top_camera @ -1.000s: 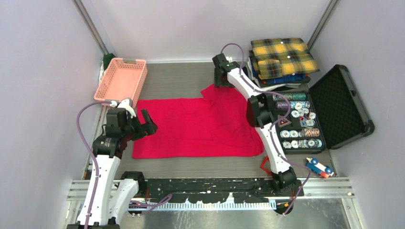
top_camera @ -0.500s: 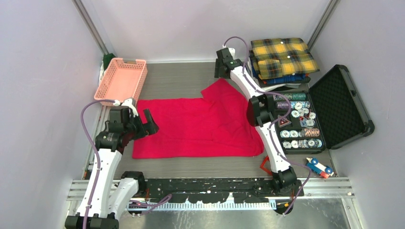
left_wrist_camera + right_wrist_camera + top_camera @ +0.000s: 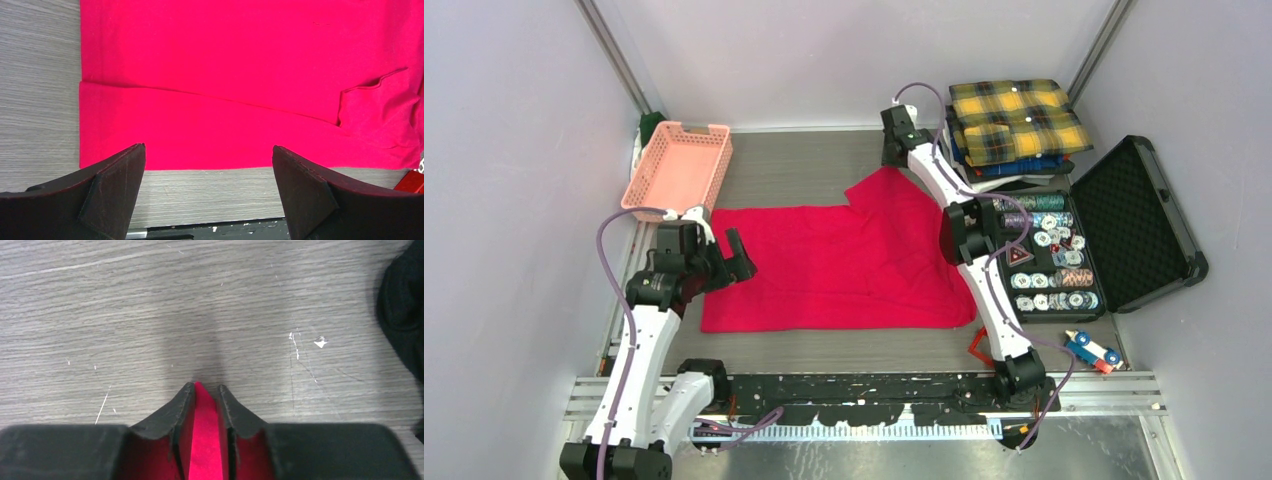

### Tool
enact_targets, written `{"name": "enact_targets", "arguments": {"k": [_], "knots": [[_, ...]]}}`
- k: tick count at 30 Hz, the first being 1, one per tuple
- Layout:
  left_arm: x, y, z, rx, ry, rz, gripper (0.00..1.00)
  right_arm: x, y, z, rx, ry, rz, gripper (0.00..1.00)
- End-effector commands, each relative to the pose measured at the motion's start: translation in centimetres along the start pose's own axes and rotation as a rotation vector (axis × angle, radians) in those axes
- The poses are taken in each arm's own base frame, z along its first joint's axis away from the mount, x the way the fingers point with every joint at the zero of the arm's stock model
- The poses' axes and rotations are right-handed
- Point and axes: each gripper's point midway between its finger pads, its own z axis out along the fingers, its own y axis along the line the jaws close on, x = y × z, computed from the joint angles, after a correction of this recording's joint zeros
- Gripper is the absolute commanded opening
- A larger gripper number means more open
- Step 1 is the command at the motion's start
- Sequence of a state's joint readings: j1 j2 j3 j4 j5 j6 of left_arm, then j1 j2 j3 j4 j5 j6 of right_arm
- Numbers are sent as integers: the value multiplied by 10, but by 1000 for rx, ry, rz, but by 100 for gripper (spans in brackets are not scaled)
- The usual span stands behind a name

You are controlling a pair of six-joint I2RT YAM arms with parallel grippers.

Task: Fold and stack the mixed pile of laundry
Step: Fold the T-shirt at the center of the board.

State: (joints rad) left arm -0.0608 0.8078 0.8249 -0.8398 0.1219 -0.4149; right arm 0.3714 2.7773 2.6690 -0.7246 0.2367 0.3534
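The right pincer has just closed on the far sleeve tip of the plain bright red cloth T-shirt, which lies spread mid-table. The sleeve already reaches out, so spreading looks nearly done. The left pincer hovers wide open and empty over the shirt's left hem. Bare grey table lies beyond the sleeve. The folded yellow-and-black plaid shirt sits far right.

The right tool pinches a fold of red T-shirt over the scratched grey table.
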Motion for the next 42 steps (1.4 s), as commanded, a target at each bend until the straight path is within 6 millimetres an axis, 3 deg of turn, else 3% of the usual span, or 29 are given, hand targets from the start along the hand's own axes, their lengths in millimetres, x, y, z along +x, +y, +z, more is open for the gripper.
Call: {"name": "enact_targets", "arguments": {"k": [1,5,10,15,20,23,27,31,42], "knots": [[-6,1,-1,-21,-9,5,100,15,9,-2,-55,50,6,21],[-8,8,3,-64,-10,0,100,13,10,-6,-74,34,13,2],[-24,28,11,-193,-47,-19,98,-2,6,-15,-83,-22,58,1],[-68,34,23,-302,-130,-47,93,-27,-14,-35,-51,-155,105,1],[-103,34,62,-379,-150,-85,83,-34,-29,-40,-100,-175,217,1],[-123,23,92,-391,-157,-109,82,-37,-37,-44,-85,-195,217,1],[-143,14,131,-419,-139,-98,82,-38,-65,-46,-61,-196,268,1],[-164,5,158,-418,-140,-100,77,-43,-96,-45,-77,-195,363,1],[-189,4,217,-460,-109,-59,69,-41,-158,-51,-13,-200,466,1]]}}
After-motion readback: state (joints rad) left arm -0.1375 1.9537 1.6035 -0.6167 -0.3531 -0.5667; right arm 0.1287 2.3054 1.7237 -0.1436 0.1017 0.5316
